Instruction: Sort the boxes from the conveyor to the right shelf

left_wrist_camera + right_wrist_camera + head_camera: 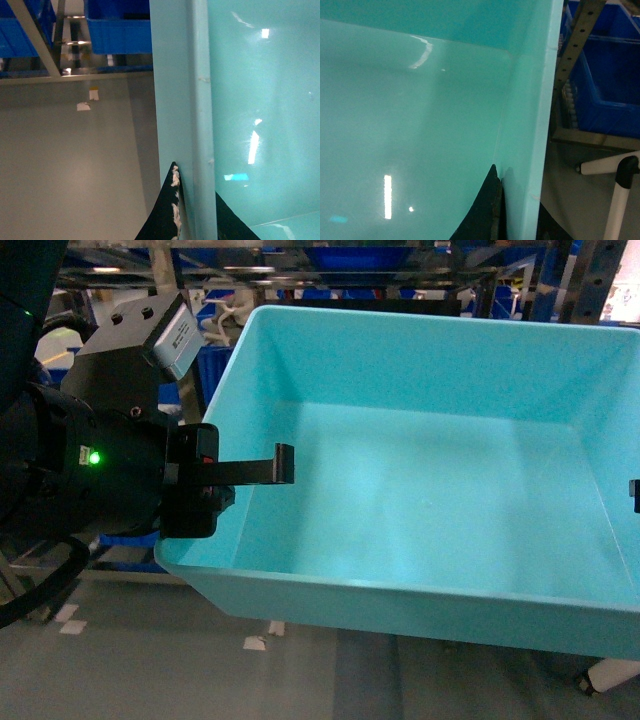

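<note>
Already the light turquoise plastic box (430, 500) was up in the air, off the belt, held between both arms. The left gripper (285, 465) pinched its left wall, and the right gripper (512, 220) pinched its right wall. Putting it on the shiny steel shelf (300, 265) far behind was left.

Light turquoise box (430, 510) hanging in the air, open top showing, empty, tilting slightly, glossy inside.

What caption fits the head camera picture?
Both grippers, the left gripper visible, hold an empty turquoise box aloft.
</note>
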Robot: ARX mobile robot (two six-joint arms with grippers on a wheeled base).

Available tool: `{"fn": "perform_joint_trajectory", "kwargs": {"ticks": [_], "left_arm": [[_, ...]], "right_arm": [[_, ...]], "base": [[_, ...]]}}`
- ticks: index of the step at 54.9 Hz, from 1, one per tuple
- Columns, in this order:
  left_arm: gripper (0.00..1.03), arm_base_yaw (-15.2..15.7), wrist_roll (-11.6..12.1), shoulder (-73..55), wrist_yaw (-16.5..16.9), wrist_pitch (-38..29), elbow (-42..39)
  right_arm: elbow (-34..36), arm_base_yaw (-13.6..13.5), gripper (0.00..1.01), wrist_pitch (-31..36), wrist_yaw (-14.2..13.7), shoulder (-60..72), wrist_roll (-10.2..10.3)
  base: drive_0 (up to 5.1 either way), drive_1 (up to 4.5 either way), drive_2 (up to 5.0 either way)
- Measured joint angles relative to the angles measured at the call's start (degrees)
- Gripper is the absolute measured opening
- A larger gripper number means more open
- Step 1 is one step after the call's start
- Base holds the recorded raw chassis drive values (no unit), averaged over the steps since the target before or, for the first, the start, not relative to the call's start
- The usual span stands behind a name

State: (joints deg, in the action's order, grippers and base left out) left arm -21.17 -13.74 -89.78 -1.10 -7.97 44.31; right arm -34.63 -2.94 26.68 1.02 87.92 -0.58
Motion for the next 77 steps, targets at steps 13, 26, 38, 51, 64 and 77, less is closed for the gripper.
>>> {"fn": "perform_joint_trajectory", "kwargs": {"ticks": [13,26,38,51,64,77], "left_arm": [[0.02,0.00,-0.02,0.00,0.00,0.22,0.00],[0.02,0.00,0.00,0.00,-0.02,0.20,0.00],[0.02,0.00,0.00,0.00,0.02,0.20,0.00],[0.02,0.00,0.00,0.00,0.00,0.15,0.00],[0.02,0.00,0.00,0.00,-0.02,0.00,0.00],[0.02,0.00,0.00,0.00,-0.02,0.20,0.00]], "right_arm": [[0.00,0.00,0.02,-0.07,0.00,0.07,0.00],[0.00,0.00,0.02,-0.11,0.00,0.09,-0.02],[0.00,0.00,0.02,-0.11,0.00,0.07,0.00],[0.00,0.00,0.02,-0.04,0.00,0.09,0.00],[0.00,0.00,0.02,-0.04,-0.02,0.04,0.00],[0.00,0.00,0.02,-0.07,0.00,0.09,0.00]], "base": [[-5.0,2.45,2.5],[-5.0,2.50,2.5],[-5.0,2.49,2.5],[-5.0,2.48,2.5],[-4.9,2.51,2.5],[-5.1,2.33,2.3]]}}
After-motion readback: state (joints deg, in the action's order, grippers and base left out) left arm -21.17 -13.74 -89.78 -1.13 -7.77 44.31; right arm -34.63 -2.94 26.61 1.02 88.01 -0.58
